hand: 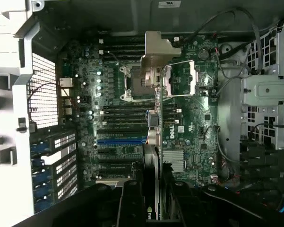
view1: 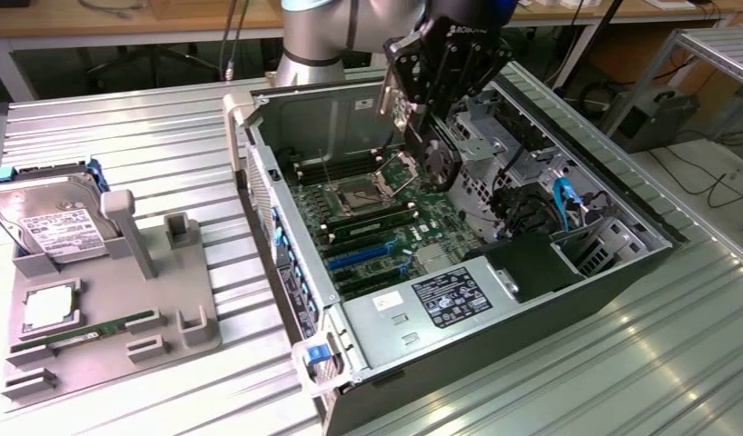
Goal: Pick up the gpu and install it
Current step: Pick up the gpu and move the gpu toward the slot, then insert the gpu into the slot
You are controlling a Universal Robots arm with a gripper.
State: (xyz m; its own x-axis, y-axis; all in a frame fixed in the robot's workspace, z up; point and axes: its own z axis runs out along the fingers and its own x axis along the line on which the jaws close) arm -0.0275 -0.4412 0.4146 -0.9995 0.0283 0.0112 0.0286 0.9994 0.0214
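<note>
**A:** How is the gpu (view1: 430,163), that thin, flat, dark circuit card with the round black fan, going to handle?

**B:** I'm judging it light and stiff but fragile. The fan and the bare components are not taking any squeeze well, so the plain card edges are looking like the safest hold.

**A:** Where is it sitting?

**B:** It is hanging upright, on edge, above the green motherboard (hand: 193,132) of the open grey metal computer case (view1: 335,104). Its silver metal end bracket (hand: 158,52) is showing at one end.

**A:** And the black two-finger gripper (view1: 414,123)?

**B:** Its jaws are standing partway closed and clamping the card between them. They are touching nothing else that I can make out.
</note>
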